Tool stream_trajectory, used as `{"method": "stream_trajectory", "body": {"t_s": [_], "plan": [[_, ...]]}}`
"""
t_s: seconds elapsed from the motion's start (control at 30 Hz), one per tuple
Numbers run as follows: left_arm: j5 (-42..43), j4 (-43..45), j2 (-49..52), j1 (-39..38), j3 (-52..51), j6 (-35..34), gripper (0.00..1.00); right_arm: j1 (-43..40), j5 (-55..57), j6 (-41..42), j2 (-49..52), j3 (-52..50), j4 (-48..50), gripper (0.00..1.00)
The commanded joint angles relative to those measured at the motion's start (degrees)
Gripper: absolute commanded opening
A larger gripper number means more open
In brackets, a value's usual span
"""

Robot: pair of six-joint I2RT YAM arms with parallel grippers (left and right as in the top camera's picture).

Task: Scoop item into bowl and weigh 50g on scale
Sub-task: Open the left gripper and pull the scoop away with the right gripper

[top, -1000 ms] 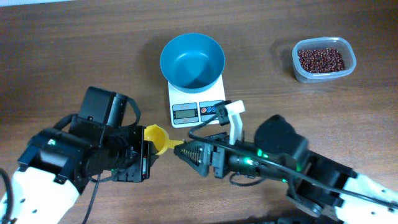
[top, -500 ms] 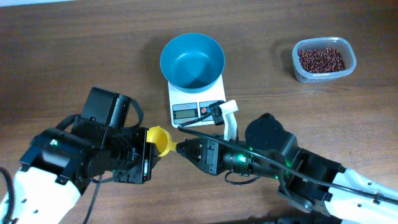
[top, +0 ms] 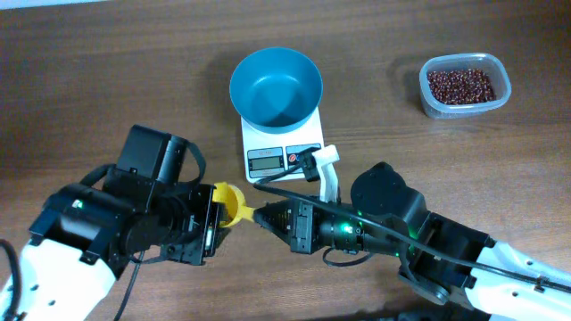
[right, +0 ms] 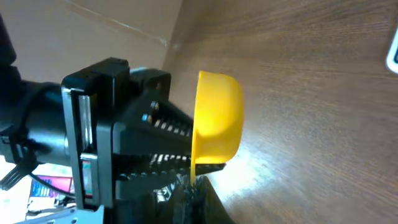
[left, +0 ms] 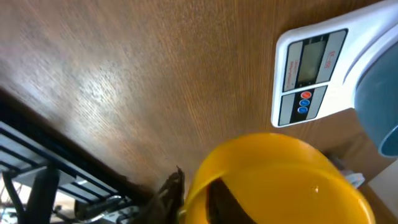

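Note:
A yellow scoop (top: pixel 230 203) hangs above the table between my two grippers. My right gripper (top: pixel 260 214) is shut on its thin handle (right: pixel 194 171). My left gripper (top: pixel 214 214) straddles the cup wall (left: pixel 280 180), one finger inside and one outside; whether it still presses I cannot tell. The scoop cup (right: pixel 214 118) is empty. The teal bowl (top: pixel 276 86) stands empty on the white scale (top: pixel 268 160), just behind the grippers. The beans (top: pixel 459 86) lie in a clear tub at the far right.
The clear tub (top: pixel 426 100) stands well away to the right of the scale. In the left wrist view the scale's display and buttons (left: pixel 311 68) and the bowl's edge (left: pixel 379 93) are at the upper right. Bare wooden table lies around them.
My right gripper has slid left onto the scoop's handle and shut on it. The left gripper and scoop have barely moved.

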Motion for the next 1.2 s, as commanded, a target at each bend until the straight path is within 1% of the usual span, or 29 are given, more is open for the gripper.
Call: {"method": "stream_trajectory", "body": {"t_s": [0.0, 0.03, 0.07, 0.1, 0.17, 0.2, 0.23, 0.27, 0.3, 0.33, 0.37, 0.57, 0.77, 0.87, 0.93, 1.03, 1.17], "plan": [[0.39, 0.02, 0.09, -0.22, 0.50, 1.14, 0.59, 0.37, -2.19, -0.50, -0.04, 0.90, -1.18, 0.04], [-0.02, 0.02, 0.09, -0.20, 0.50, 1.14, 0.73, 0.35, -1.88, -0.50, -0.04, 0.90, -3.04, 0.04], [-1.05, 0.02, 0.09, -0.17, 0.50, 1.14, 0.81, 0.31, -1.70, -0.92, -0.04, 0.90, -5.20, 0.04], [-1.84, 0.04, 0.09, -0.17, 0.50, 1.14, 0.95, 0.33, -1.73, -1.55, -0.07, 0.90, -6.67, 0.04], [-2.64, 0.04, 0.09, -0.17, 0.50, 1.14, 0.98, 0.33, -1.77, -2.69, -0.07, 0.90, -6.84, 0.04], [-2.64, 0.09, 0.09, -0.17, 0.50, 1.90, 0.98, 0.33, -1.79, -2.67, -0.11, 0.90, -7.28, 0.04], [-2.73, 0.31, 0.09, -0.17, 0.50, 5.92, 0.98, 0.33, -1.81, -2.64, -0.57, 0.90, -9.14, 0.04], [-4.24, 0.28, 0.09, -0.17, 0.50, 15.65, 0.98, 0.33, -1.86, -2.64, -2.80, 0.90, -14.95, 0.04], [-4.15, 0.26, 0.09, -0.17, 0.50, 21.88, 0.97, 0.33, -2.03, -2.64, -6.23, 0.90, -20.41, 0.04], [-4.09, 0.26, 0.09, -0.17, 0.50, 24.59, 0.99, 0.33, -2.01, -2.64, -8.20, 0.90, -22.75, 0.04], [-4.09, 0.24, 0.09, -0.17, 0.50, 25.57, 0.99, 0.33, -1.99, -2.67, -10.23, 0.90, -25.27, 0.04], [-4.09, 0.11, 0.09, -0.17, 0.50, 25.51, 0.99, 0.33, -2.01, -2.69, -22.67, 0.90, -37.05, 0.04], [-4.09, 0.11, 0.09, -0.17, 0.50, 25.53, 0.99, 0.33, -6.32, -2.67, -35.30, 0.90, -43.28, 0.04], [-4.09, 0.09, 0.09, -0.17, 0.50, 25.68, 0.99, 0.33, -6.64, -2.67, -37.40, 0.90, -46.45, 0.04], [-4.13, 0.11, 0.09, -0.17, 0.50, 29.46, 0.99, 0.33, -8.81, -2.67, -37.57, 0.90, -48.81, 0.04], [-4.61, 0.11, 0.09, -0.17, 0.50, 34.58, 0.99, 0.33, -11.30, -2.64, -37.57, 0.90, -49.18, 0.04], [-7.15, 0.11, 0.09, -0.17, 0.50, 34.56, 0.99, 0.33, -13.77, -2.64, -37.57, 0.90, -49.18, 0.04]]}}
